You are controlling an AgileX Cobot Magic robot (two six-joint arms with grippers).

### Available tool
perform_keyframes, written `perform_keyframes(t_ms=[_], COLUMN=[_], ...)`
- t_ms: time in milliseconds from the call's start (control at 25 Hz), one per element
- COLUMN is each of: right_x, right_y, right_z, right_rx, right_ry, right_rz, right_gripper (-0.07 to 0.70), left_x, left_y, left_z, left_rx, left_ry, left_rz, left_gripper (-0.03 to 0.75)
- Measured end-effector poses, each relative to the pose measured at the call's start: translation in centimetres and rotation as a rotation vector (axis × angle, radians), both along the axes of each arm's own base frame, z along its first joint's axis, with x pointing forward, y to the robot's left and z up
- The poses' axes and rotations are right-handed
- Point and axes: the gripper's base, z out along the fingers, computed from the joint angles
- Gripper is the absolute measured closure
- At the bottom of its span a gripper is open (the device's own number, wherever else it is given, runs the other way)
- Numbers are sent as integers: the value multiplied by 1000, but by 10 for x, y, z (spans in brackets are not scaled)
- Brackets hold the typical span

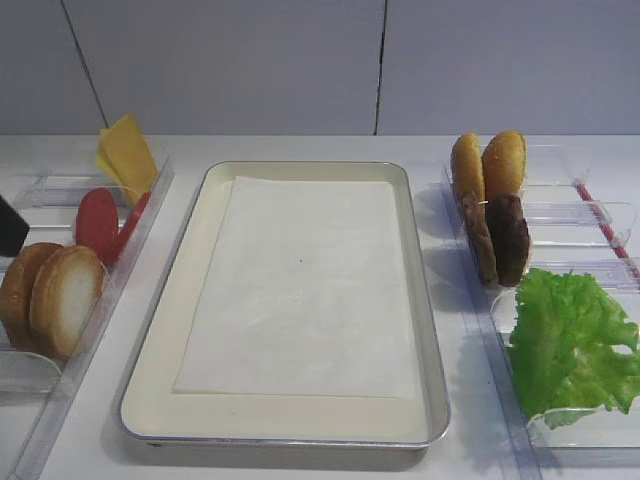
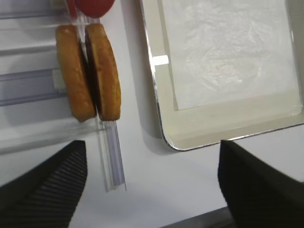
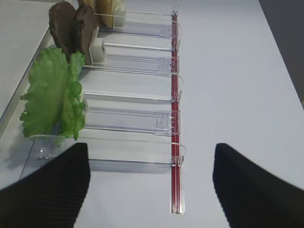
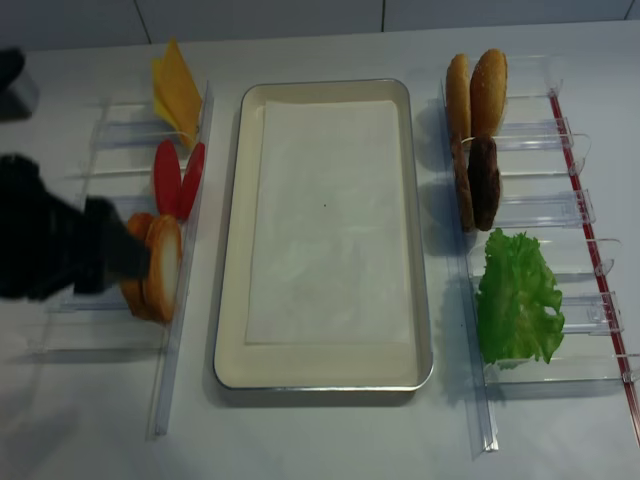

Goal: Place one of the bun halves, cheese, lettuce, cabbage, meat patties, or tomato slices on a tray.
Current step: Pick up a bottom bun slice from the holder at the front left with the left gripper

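The cream tray [image 1: 415,300] lies in the middle, holding only its white paper liner. In the left holder stand cheese [image 1: 127,155], tomato slices [image 1: 98,222] and two bun halves [image 1: 68,298] on edge. The right holder has meat patties [image 1: 505,240] and lettuce [image 1: 570,340]. Cabbage is out of view. My left gripper [image 2: 152,185] is open and empty, above the left holder, just left of the bun halves [image 2: 90,71]. Near the lettuce [image 3: 52,95], my right gripper [image 3: 149,185] hangs open over bare table.
Two golden buns [image 1: 487,165] stand behind the patties. Clear plastic holders [image 4: 540,210] run along both sides of the tray, the right one edged by a red strip [image 3: 175,118]. My black left arm [image 4: 45,240] covers part of the left holder.
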Motion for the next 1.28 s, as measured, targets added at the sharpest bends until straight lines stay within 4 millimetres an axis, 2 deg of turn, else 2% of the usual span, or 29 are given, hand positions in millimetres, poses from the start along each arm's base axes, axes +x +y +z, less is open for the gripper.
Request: perform_keyframes(t_ms=[160,320,560,880,1280], right_x=[0,0,0,0,0], right_y=[0,0,0,0,0], right_z=[0,0,0,0,0], right_rx=[0,0,0,0,0], right_ry=[0,0,0,0,0], right_rz=[0,0,0,0,0], right_gripper=[98,98,98,98,98], left_x=[28,46,70,85,92], left_y=[-7,-17,-25,-28,-30], left_z=[3,1,-18,-38,-48], left_rx=[-12,-27,72,120,126], left_ry=[40,89,161,229,265], left_rz=[16,43,31,27,26], left_gripper=[186,186,188,189,189])
